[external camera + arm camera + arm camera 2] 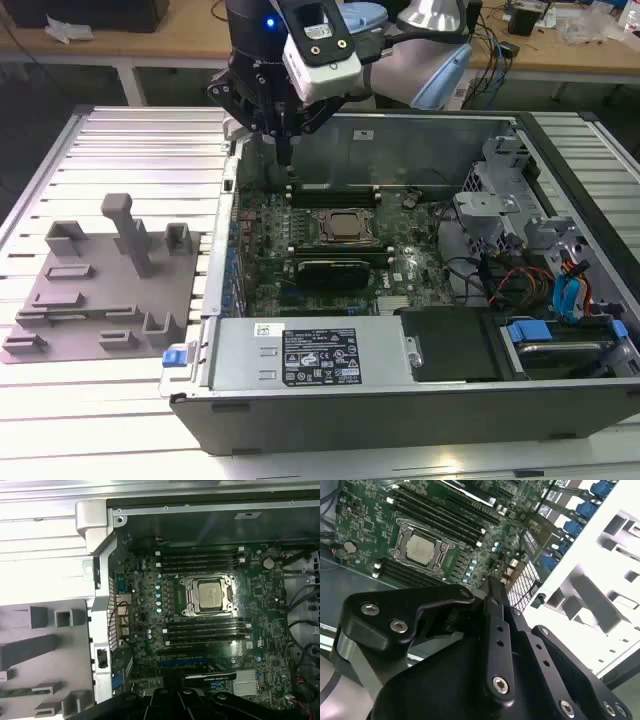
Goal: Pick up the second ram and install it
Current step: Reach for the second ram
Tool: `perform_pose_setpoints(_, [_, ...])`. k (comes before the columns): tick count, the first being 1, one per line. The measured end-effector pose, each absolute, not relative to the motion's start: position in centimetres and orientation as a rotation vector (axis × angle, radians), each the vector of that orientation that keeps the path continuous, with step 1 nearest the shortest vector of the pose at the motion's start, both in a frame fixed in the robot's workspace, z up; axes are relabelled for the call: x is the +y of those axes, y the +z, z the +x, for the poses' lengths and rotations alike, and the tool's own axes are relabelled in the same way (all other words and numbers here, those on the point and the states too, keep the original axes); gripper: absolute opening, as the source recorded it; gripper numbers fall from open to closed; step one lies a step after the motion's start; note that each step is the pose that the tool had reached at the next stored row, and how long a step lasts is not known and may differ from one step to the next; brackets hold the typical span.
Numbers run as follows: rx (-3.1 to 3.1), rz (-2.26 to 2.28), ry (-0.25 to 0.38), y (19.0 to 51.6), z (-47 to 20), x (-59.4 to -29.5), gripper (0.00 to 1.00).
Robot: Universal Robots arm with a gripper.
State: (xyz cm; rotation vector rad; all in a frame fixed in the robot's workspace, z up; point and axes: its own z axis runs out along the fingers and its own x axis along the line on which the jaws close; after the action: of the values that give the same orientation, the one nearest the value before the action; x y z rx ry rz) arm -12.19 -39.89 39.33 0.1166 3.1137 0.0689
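The robot's gripper [285,150] hung over the open computer case [450,410], at about eleven o'clock of the green motherboard [330,250] in the exterior view, while the second ram [25,692] stood on edge in the grey holder tray [100,295], which sat outside the case at nine o'clock. The stick and the tool were well apart, with the case's side wall between them. Judging from this layout, the likeliest trouble lay in the carry: a thin board pinched by its edges could slip or tilt, and a low pass might clip the tray's upright posts or that wall. A stick brought down crooked over the memory slots [200,560] beside the processor socket [209,592] could jam or fail to latch. In the second wrist view the gripper [492,587] appeared drawn together, its black fingers [497,630] meeting at a narrow tip with nothing green between them. It touched no part of the board below and held nothing that could be seen.
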Motion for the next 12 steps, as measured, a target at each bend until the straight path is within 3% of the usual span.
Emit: perform_pose_setpoints(12, [3.114, 0.117, 0.069, 39.3, -17.1, -39.9, 0.08])
